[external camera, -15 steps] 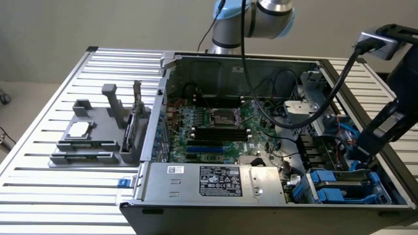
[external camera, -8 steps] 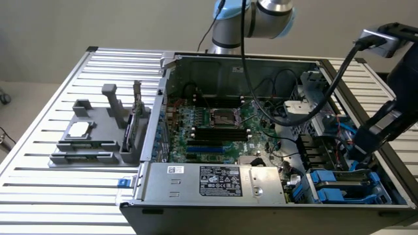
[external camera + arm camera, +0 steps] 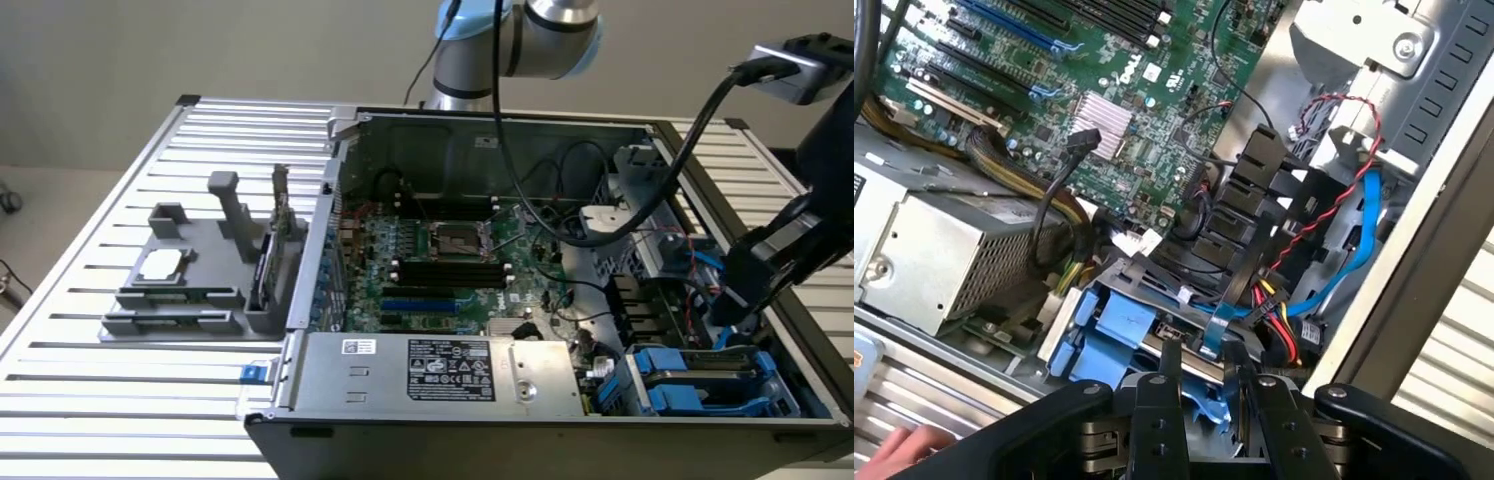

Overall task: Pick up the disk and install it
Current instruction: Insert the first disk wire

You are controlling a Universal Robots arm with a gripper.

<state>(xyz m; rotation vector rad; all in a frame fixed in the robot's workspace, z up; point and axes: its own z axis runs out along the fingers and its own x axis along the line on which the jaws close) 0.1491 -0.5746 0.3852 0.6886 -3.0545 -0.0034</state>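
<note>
Step in hand, by my reading: seating the disk (image 3: 701,375) (image 3: 1122,328) in its bay.

- The disk lies low in the open computer case (image 3: 334,250), at 5 o'clock from the motherboard (image 3: 441,250), with its blue carrier showing.
- The gripper (image 3: 734,305) (image 3: 1201,365) hangs right over it, at the carrier's edge. I cannot tell whether it grips the carrier or stands free.
- Judgement: any further move calls for staying square to the bay and clear of the blue cable (image 3: 1370,212) close by.
</note>
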